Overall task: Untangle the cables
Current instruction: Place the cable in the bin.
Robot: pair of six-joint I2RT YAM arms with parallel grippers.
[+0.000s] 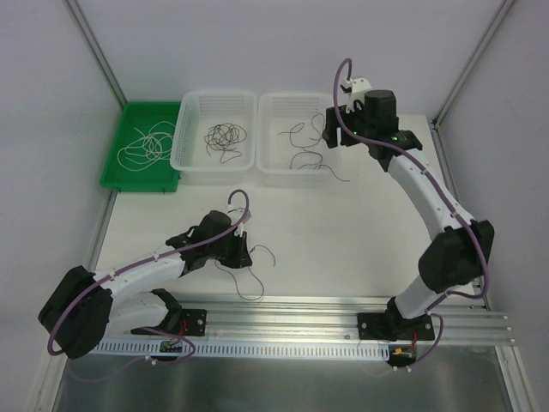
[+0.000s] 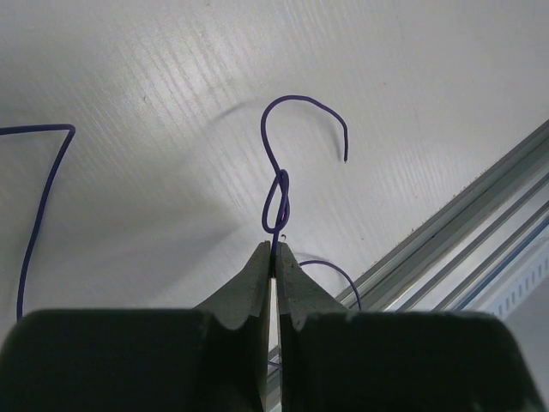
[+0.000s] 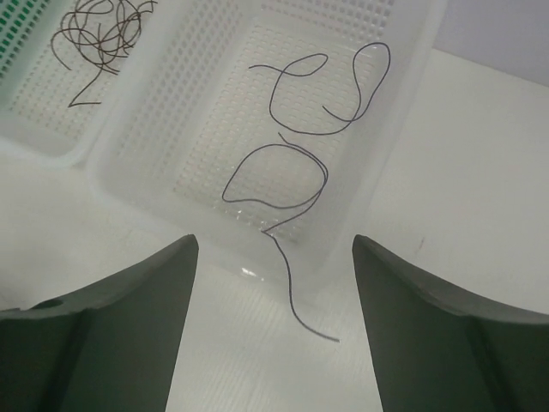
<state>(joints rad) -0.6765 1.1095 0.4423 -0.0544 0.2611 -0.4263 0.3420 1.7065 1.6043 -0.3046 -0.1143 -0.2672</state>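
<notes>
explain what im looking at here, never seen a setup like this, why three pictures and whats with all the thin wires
These are two robot arms bolted to the near edge of a white table. The wide picture comes from a fixed camera above and behind them; the other two come from cameras on each wrist, looking past that arm's own fingers.

The job is sorting out thin cables. At the far side sit a green tray with whitish wire, a white basket holding a dark tangle, and a second white basket with loose dark wire, one end trailing over its rim.

The left gripper is pinched shut on a purple-looking wire that has a small loop just beyond its tips. The right gripper is open above the second basket, holding nothing.
</notes>
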